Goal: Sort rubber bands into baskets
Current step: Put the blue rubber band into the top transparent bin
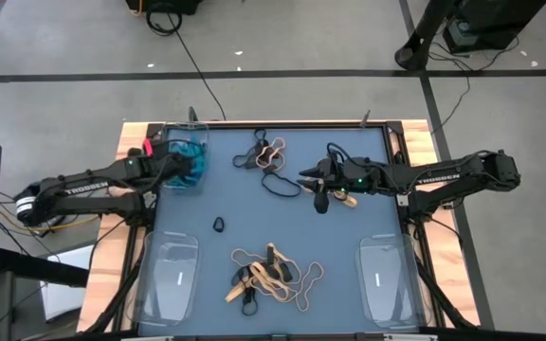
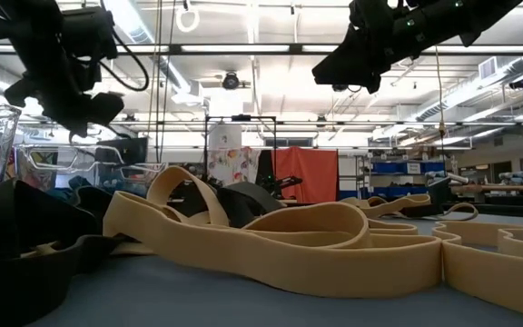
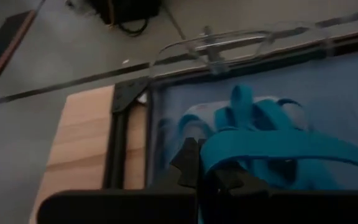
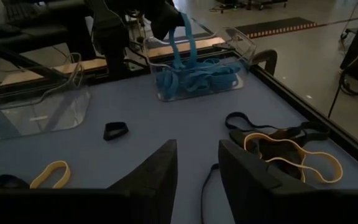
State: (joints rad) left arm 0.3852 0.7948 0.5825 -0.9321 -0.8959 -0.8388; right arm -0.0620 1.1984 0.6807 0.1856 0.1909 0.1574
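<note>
On the blue desk (image 1: 245,213), the left claw (image 3: 213,174) is pinched shut on a teal band (image 3: 278,149) over the far-left corner basket (image 1: 184,161) already holding teal ones, probably to drop it in, while the right claw (image 4: 196,163) hovers half-open and empty mid-desk.

You see two dark, near-black jointed arms, the left arm (image 1: 83,185) and the right arm (image 1: 453,177), each carrying white TROSSEN lettering along its forearm link. Each ends in a gripper with two dark, flat, wedge-shaped fingers (image 4: 157,171). Note a red-pink patch near the left wrist (image 1: 147,149), small green indicator lights near the right wrist (image 1: 355,179), and black cables trailing from the arm bases.
</note>
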